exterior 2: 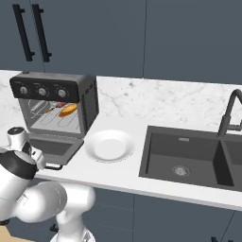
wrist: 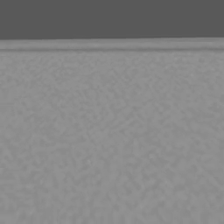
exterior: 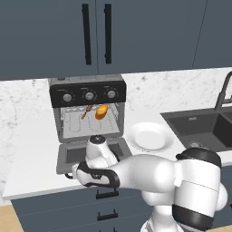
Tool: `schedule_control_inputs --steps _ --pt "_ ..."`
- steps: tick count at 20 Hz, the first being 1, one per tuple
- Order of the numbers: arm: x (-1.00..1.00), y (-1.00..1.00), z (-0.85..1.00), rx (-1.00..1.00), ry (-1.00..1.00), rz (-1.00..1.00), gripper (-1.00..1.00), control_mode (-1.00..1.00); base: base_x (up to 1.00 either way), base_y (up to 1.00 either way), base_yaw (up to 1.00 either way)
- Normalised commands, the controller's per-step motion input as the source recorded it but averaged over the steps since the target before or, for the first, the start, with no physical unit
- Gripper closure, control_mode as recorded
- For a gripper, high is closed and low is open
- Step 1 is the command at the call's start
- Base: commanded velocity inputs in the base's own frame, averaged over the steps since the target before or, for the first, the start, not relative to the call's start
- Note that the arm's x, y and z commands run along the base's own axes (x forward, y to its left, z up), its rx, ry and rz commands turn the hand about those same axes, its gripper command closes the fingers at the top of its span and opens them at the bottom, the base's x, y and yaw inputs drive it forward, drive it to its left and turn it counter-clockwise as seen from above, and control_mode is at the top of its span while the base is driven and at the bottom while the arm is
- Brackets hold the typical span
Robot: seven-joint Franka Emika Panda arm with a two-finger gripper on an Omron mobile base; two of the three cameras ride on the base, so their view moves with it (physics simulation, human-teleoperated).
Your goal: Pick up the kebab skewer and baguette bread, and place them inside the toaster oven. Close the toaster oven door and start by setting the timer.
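So the toaster oven [exterior: 87, 108] is a boxy dark grey unit with a black top panel and three silver knobs, sitting on the white counter [exterior: 31, 154]. Its door [exterior: 74, 154] hangs flat open. Golden baguette bread [exterior: 102, 111] and the skinny red-brown kebab skewer [exterior: 86, 111] sit side by side on the rack. Gripper's down by the door's front edge, jaws spread wide, holding nothing.

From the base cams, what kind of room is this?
A home-style kitchen, rendered. Cues: a toaster oven on a white marble counter, a dark double sink with a black faucet, and dark blue-grey cabinets above.
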Motion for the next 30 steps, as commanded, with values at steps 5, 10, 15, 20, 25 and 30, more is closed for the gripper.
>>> schedule_control_inputs --steps 5,10,15,20,25,30 --pt "0.0 0.0 -0.25 0.0 -0.17 0.0 -1.0 -1.0 0.0 0.0 0.0" --pt "0.2 0.0 -0.08 0.0 -0.1 0.0 -1.0 -1.0 0.0 0.0 0.0" --pt "0.25 0.0 0.09 0.01 -0.07 0.0 -1.0 -1.0 0.0 0.0 0.0" --pt "0.1 0.0 0.01 0.02 -0.12 0.0 -1.0 -1.0 0.0 0.0 0.0" --pt "0.25 -0.02 0.11 0.01 -0.15 0.0 -1.0 -1.0 0.0 0.0 0.0" --pt "0.33 -0.06 0.45 0.03 -0.2 0.0 -1.0 -1.0 0.0 0.0 0.0"
